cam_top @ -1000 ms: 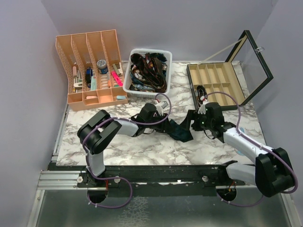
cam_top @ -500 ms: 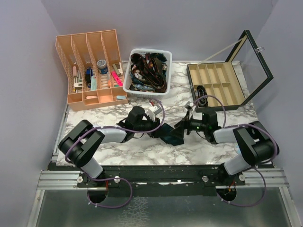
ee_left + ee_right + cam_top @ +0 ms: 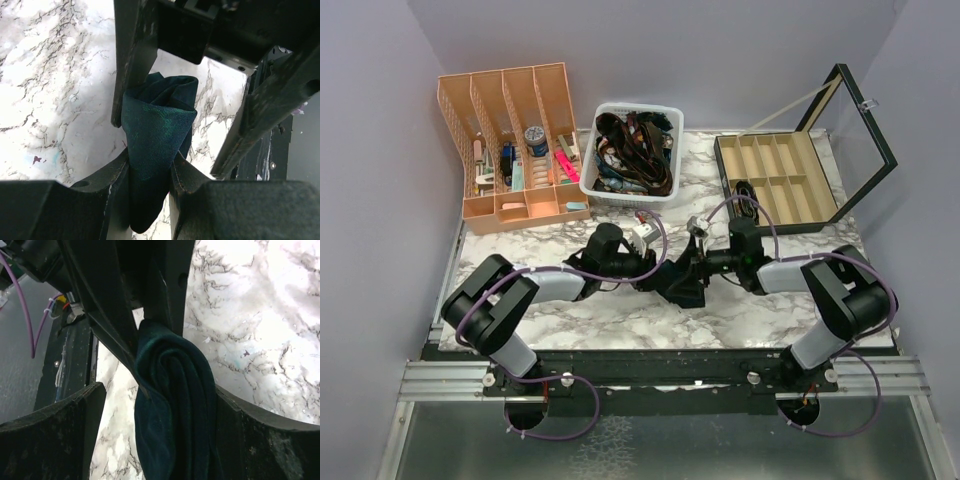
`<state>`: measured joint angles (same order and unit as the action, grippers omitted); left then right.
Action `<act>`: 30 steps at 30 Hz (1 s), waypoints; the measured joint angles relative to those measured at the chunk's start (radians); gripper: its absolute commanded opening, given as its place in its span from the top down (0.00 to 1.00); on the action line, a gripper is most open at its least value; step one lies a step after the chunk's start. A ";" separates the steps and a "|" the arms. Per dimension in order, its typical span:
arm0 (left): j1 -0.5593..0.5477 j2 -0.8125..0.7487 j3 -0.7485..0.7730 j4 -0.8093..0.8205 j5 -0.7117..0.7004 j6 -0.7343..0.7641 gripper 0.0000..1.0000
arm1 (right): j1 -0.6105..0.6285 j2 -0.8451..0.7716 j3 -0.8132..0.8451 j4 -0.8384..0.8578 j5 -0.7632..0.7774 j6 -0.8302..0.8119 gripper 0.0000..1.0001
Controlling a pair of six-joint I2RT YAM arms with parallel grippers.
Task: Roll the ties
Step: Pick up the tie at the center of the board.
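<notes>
A dark teal tie (image 3: 678, 284), rolled into a loose bundle, is held above the marble table between both grippers. My left gripper (image 3: 150, 170) is shut on the roll's lower end (image 3: 157, 130), the cloth pinched between its fingers (image 3: 116, 175). It comes in from the left in the top view (image 3: 655, 268). My right gripper (image 3: 159, 405) stands open around the same roll (image 3: 175, 410). One finger (image 3: 250, 430) touches the cloth and the other (image 3: 75, 420) stands apart from it. This gripper comes in from the right (image 3: 698, 262). More ties (image 3: 632, 148) lie piled in a white basket.
The white basket (image 3: 620, 197) stands at the back middle, with a peach desk organiser (image 3: 510, 205) to its left. At the back right is a dark compartment box (image 3: 775, 225) with its glass lid (image 3: 865, 130) open. Purple cables (image 3: 665, 225) loop over both arms.
The right arm has swung in to the left, so its open jaws now straddle the tie. The left gripper has drawn back left with the tie, which has bunched from spread cloth into a compact roll.
</notes>
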<state>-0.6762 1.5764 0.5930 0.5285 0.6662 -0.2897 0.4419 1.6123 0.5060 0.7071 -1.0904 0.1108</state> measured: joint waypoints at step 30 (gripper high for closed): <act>0.008 -0.090 -0.012 -0.007 -0.010 0.007 0.43 | 0.015 0.034 0.031 -0.119 -0.024 0.000 1.00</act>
<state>-0.6685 1.4864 0.5808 0.5217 0.6559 -0.2825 0.4572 1.6466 0.5373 0.5877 -1.1141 0.1104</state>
